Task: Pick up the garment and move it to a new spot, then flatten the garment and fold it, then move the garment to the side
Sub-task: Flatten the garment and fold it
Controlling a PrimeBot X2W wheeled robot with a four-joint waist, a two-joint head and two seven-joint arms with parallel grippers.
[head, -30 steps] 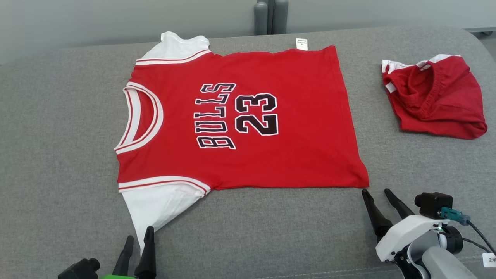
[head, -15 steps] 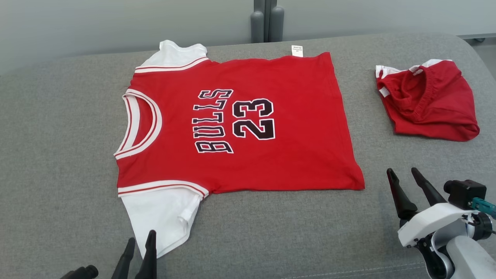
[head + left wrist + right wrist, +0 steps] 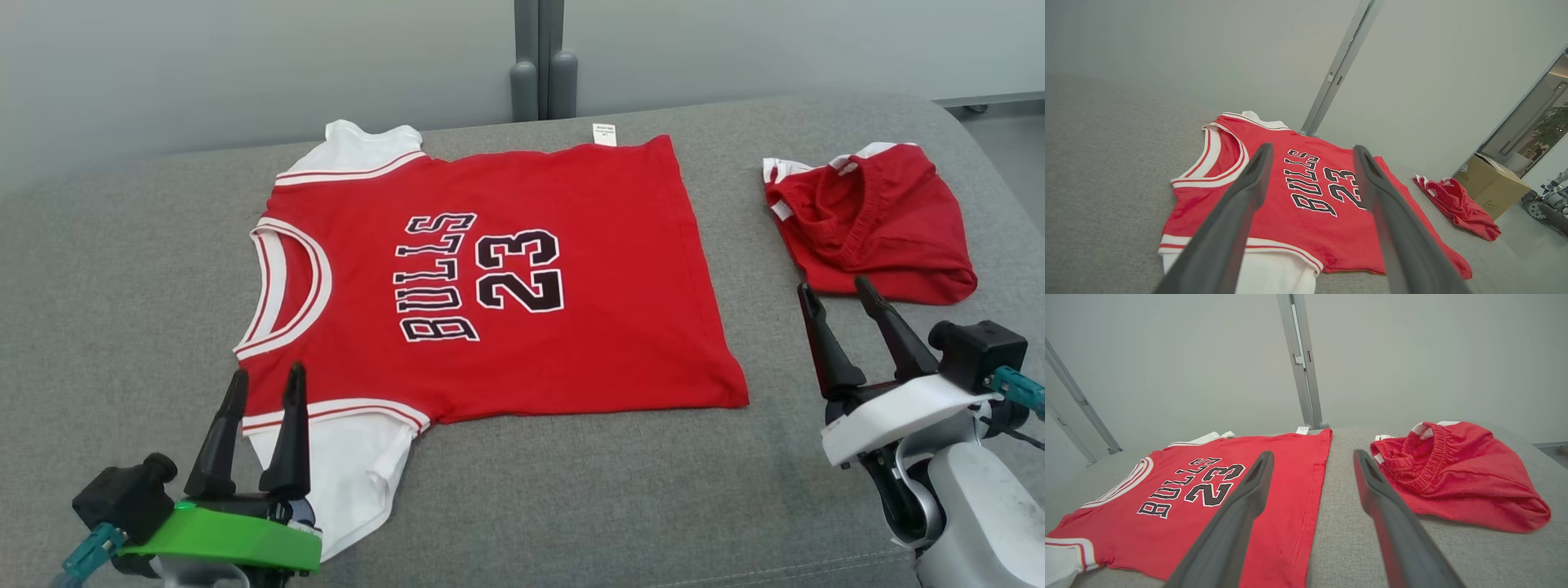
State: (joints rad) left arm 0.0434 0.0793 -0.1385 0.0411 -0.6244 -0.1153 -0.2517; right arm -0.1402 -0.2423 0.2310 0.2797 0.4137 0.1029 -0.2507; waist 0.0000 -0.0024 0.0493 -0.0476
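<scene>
Jersey lies flat mid grey cushion, collar to 9 o'clock, hem to 3, prob. spread ready for folding. L gripper at 7 o'clock and R gripper at 4 flank it, both claws spread, empty. Shorts bunched at 2.

The red jersey is lying spread out flat, printed side up, on the grey padded surface. It is sitting sideways, with its white-and-red-trimmed neckline pointing to the robot's left and its straight hem running down the right side. Black lettering edged in white, "BULLS" and "23", is reading sideways across the chest. The far sleeve, white, is peeking out at the far edge. The near sleeve, also white, is lying a little rumpled along one edge. A small white tag is sticking out past the far edge, close to the hem.
</scene>
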